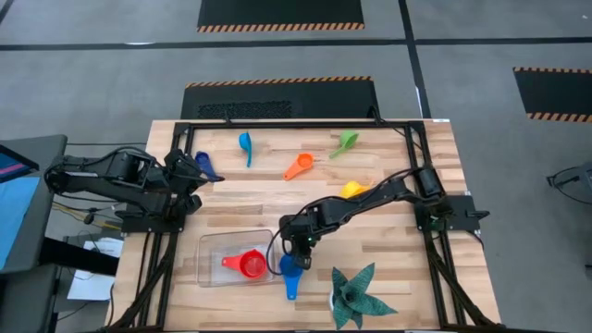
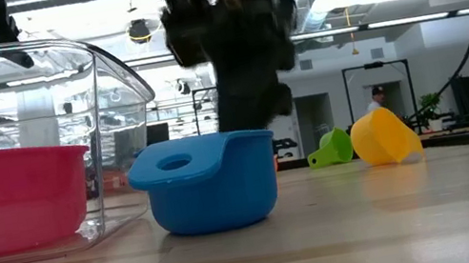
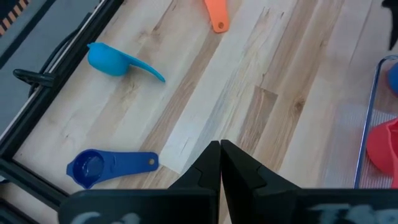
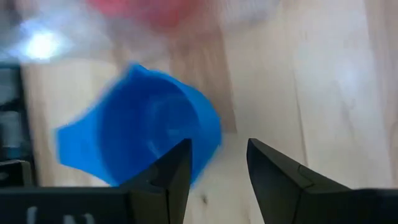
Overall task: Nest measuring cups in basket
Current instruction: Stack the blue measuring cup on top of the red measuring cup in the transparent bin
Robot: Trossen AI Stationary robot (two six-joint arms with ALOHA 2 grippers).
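Closest to the front edge, next to a dark green spiky star-shaped plant (image 1: 355, 296), a mid-blue round plastic measuring cup (image 1: 291, 270) sits on the wood just beside the shallow clear plastic basket (image 1: 211, 242). A red plastic cup (image 1: 250, 265) is already inside that basket. The right gripper (image 1: 301, 248) hangs right over the blue cup with its fingers spread, not gripping anything. Further back there's a yellow cup (image 1: 353, 190). The left gripper (image 1: 191, 188) waits by the left edge, fingers pressed together, near a small dark blue scoop (image 1: 204, 164). At the far side: light blue (image 1: 245, 143), orange (image 1: 298, 167) and green (image 1: 346, 141) scoops.
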